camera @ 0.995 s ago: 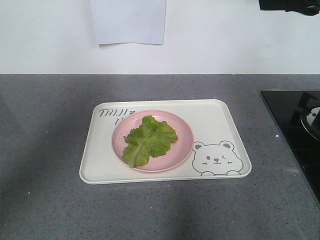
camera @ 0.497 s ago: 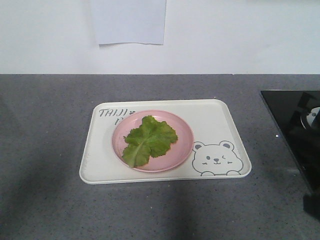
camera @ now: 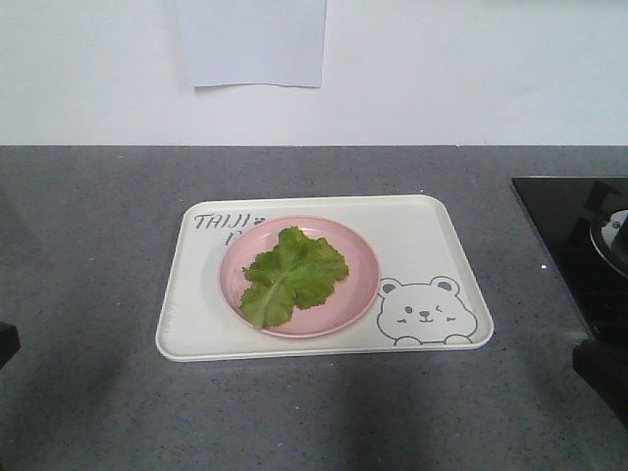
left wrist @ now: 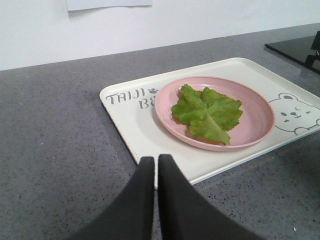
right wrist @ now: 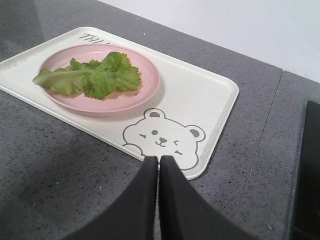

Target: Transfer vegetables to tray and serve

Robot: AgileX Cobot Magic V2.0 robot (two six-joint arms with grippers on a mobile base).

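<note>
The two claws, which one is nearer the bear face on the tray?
The right claw, hovering by the bear face; the left claw is near the lettering.

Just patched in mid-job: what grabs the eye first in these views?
The bright green lettuce leaf stands out, lying on the round pink plate, which sits on the cream tray in the middle of the grey counter. The winking bear face marks the tray's near right corner. Both the left gripper and the right gripper hang closed and empty just short of the tray's near edge.
</note>
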